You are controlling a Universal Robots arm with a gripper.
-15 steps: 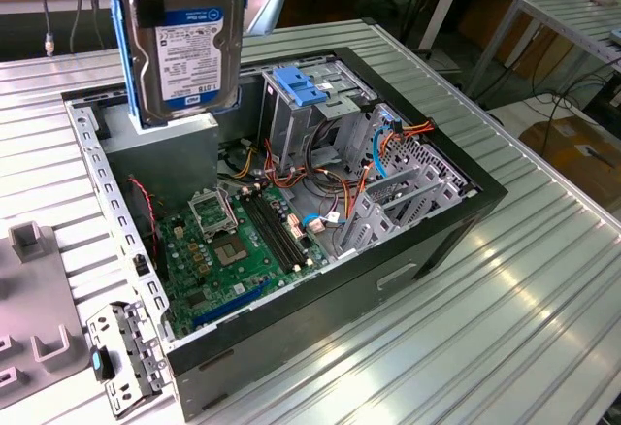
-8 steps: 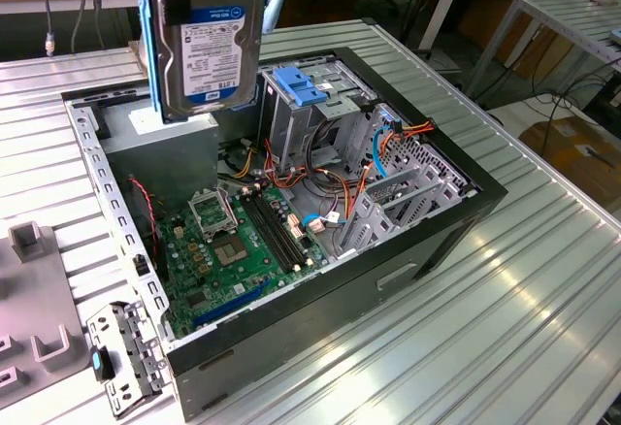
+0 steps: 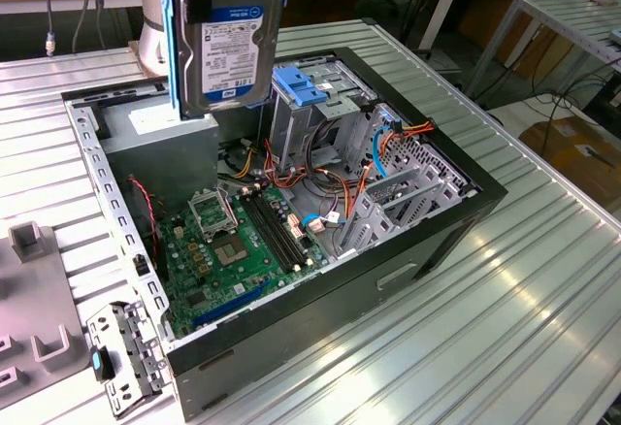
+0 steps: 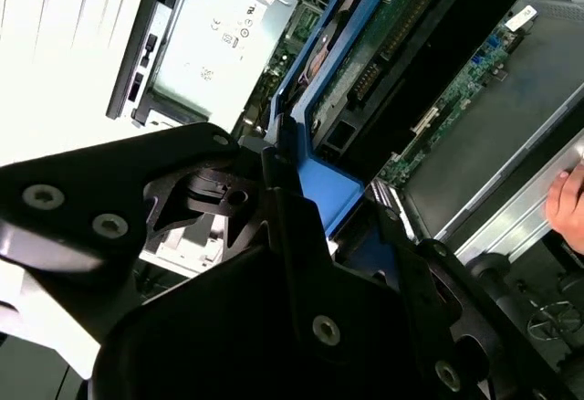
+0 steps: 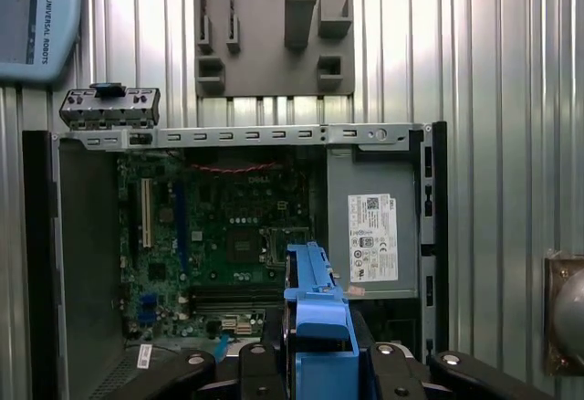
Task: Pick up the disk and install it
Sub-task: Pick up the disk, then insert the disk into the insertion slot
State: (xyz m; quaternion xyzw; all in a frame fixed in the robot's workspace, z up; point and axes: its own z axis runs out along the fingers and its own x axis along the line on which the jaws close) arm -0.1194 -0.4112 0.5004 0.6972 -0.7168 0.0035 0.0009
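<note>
Fingers clamped on the blue side rails of the disk. The disk is held on edge, label facing the exterior view, in the air above the open computer case and just beside the blue-capped drive cage. Judgement: keep the grip firm, square the rails to the cage, and stay clear of the orange cables.

1 disk: dark top, white-and-blue label, blue rails. Motherboard, 6 o'clock of disk: green. Cage cap: light blue. Table: ribbed silver.
</note>
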